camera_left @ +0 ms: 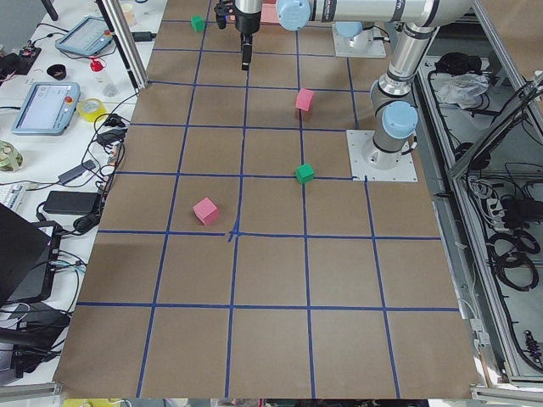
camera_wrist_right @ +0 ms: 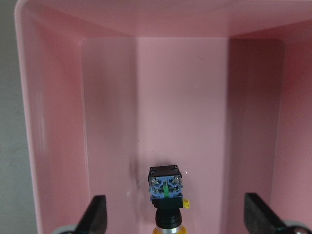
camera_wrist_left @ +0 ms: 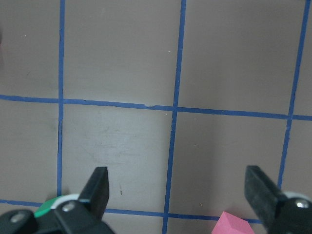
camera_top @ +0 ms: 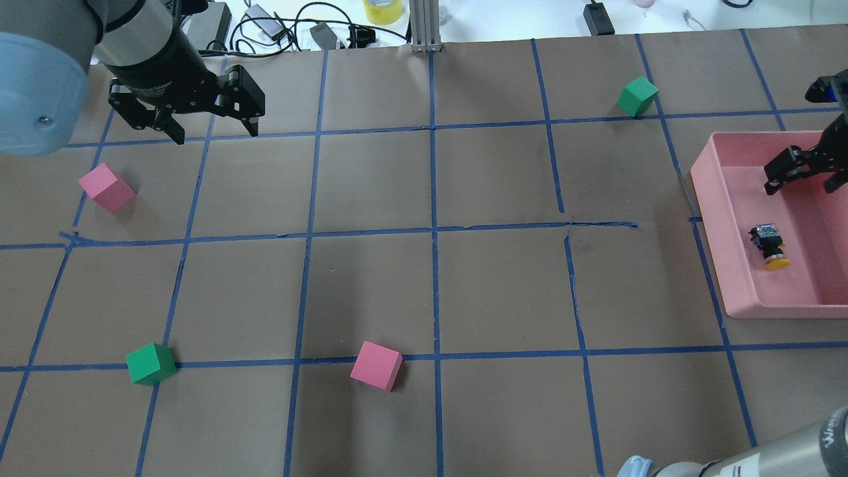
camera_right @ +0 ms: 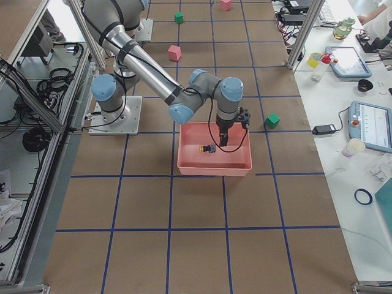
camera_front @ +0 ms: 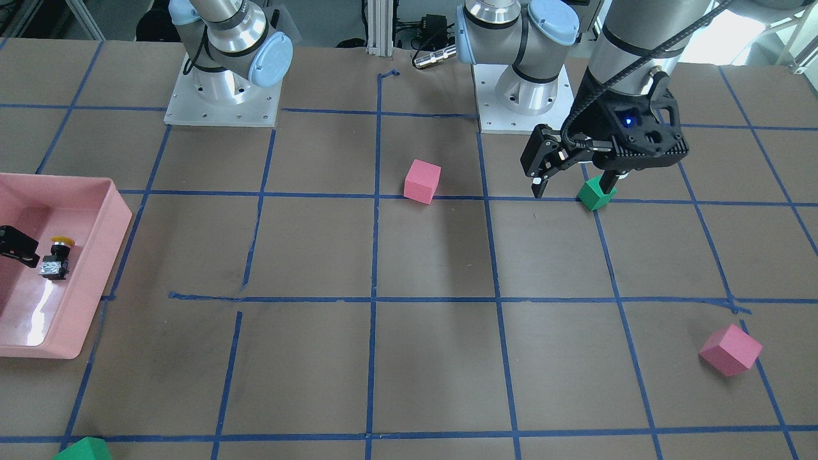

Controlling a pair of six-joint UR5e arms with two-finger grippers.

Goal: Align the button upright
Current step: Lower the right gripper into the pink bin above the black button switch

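Note:
The button [camera_top: 768,245] lies on its side on the floor of the pink bin [camera_top: 709,179], with its yellow cap toward the robot. In the right wrist view the button's [camera_wrist_right: 165,194] blue-and-black contact base faces the camera, low in the frame. My right gripper [camera_wrist_right: 176,208] hangs open above the bin [camera_wrist_right: 53,122], its fingers wide on either side of the button and not touching it. In the overhead view my left gripper [camera_top: 215,132] hovers open over the far left of the table, holding nothing.
Foam cubes lie scattered on the brown, blue-taped table: pink cubes [camera_top: 106,189] [camera_top: 376,366] and green cubes [camera_top: 151,363] [camera_top: 638,96]. The bin's walls [camera_front: 115,211] rise around the button [camera_front: 56,255]. Cables and a tape roll lie past the far edge.

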